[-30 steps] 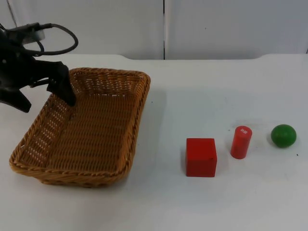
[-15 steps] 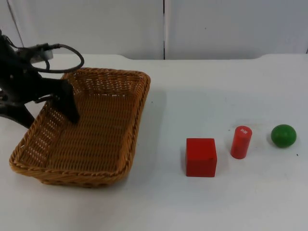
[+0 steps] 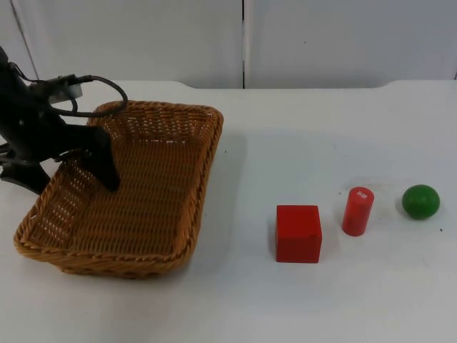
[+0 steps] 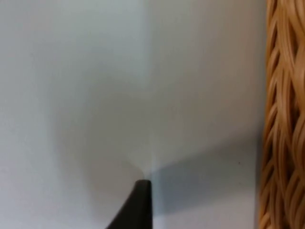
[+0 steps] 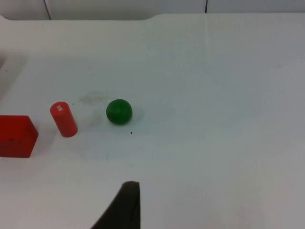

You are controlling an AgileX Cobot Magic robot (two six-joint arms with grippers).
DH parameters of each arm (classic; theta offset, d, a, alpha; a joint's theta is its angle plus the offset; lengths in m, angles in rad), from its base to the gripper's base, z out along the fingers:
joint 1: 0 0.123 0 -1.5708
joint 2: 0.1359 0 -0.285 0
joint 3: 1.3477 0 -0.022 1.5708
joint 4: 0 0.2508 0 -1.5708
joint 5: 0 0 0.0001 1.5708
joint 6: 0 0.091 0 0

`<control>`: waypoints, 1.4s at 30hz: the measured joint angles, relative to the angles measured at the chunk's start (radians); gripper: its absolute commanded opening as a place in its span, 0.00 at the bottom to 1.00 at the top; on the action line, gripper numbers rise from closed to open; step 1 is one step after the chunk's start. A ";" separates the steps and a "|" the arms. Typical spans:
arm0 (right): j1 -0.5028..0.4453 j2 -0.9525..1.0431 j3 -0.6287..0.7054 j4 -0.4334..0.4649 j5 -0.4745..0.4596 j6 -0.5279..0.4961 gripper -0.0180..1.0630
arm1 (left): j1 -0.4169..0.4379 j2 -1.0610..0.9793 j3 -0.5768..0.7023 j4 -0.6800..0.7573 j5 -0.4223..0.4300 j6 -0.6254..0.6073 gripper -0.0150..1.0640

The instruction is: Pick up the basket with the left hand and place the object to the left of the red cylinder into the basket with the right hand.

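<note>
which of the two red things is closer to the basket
The red cube. It sits between the wicker basket and the red cylinder, which stands upright farther off, next to the green ball.

- Bare white table lies between the wicker basket and the red cube.
- Red cylinder stands between cube and green ball, small gaps either side.

A brown wicker basket sat at the frame's left. The red cube stood lower right, just left of the upright red cylinder.
</note>
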 measured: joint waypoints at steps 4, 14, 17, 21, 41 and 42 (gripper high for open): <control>0.000 0.000 0.000 -0.002 0.000 0.002 0.99 | 0.000 0.003 0.000 0.000 0.000 -0.004 0.63; 0.000 0.002 0.000 -0.002 0.000 0.004 0.99 | 0.000 0.003 0.000 -0.025 0.025 -0.027 0.11; 0.000 0.002 0.000 -0.002 0.000 0.007 0.99 | 0.000 0.003 0.000 -0.034 0.026 -0.049 0.01; 0.000 0.002 0.000 -0.002 0.000 0.008 0.99 | 0.000 0.003 0.000 -0.045 0.039 -0.060 0.01; 0.000 0.002 0.000 -0.009 0.000 0.011 0.99 | -0.002 -0.229 0.000 -0.081 0.230 -0.163 0.01; 0.000 0.002 0.000 -0.009 0.000 0.011 0.99 | -0.002 -0.229 0.000 -0.081 0.230 -0.163 0.01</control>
